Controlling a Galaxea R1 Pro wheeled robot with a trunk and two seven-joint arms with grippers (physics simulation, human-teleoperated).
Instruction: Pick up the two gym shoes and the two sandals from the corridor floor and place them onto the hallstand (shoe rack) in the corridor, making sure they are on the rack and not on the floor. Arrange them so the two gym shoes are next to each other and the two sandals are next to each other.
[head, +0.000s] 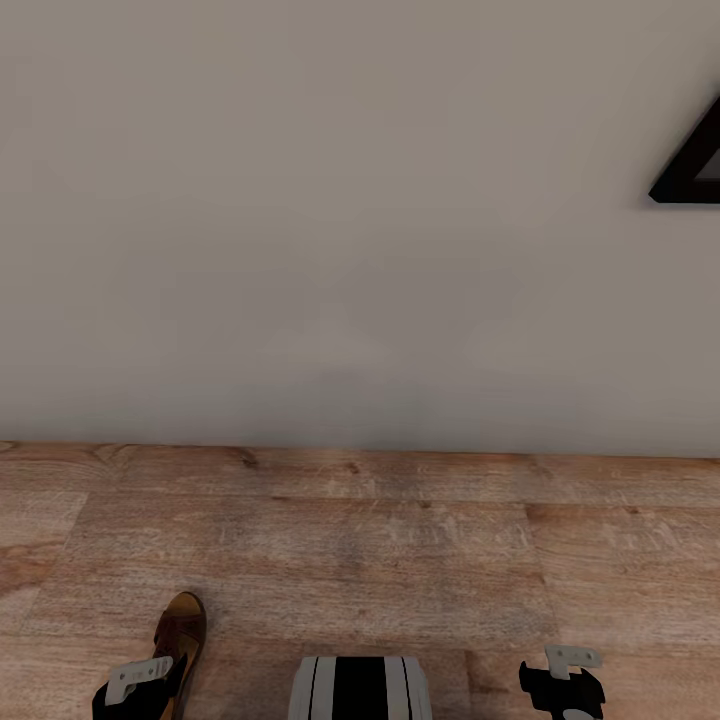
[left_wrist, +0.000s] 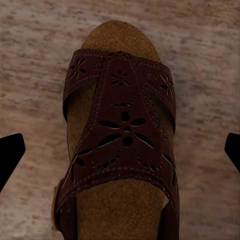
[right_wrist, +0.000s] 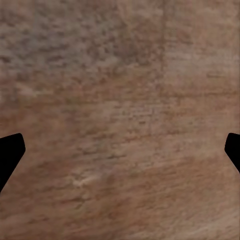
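Wood-plank floor (head: 400, 540); 1 brown sandal (head: 182, 630) on it

One sandal (head: 181, 628) lies flat on the wood-plank floor (head: 400, 540) at the head view's lower left — toe pointing up the frame. Brown perforated straps cross a tan insole — flower cut-outs show in the left wrist view (left_wrist: 120, 135).

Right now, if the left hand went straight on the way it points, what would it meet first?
The brown sandal on the wood floor. It lies centred between the open fingers of the left hand, strap side up; how far off is unclear.
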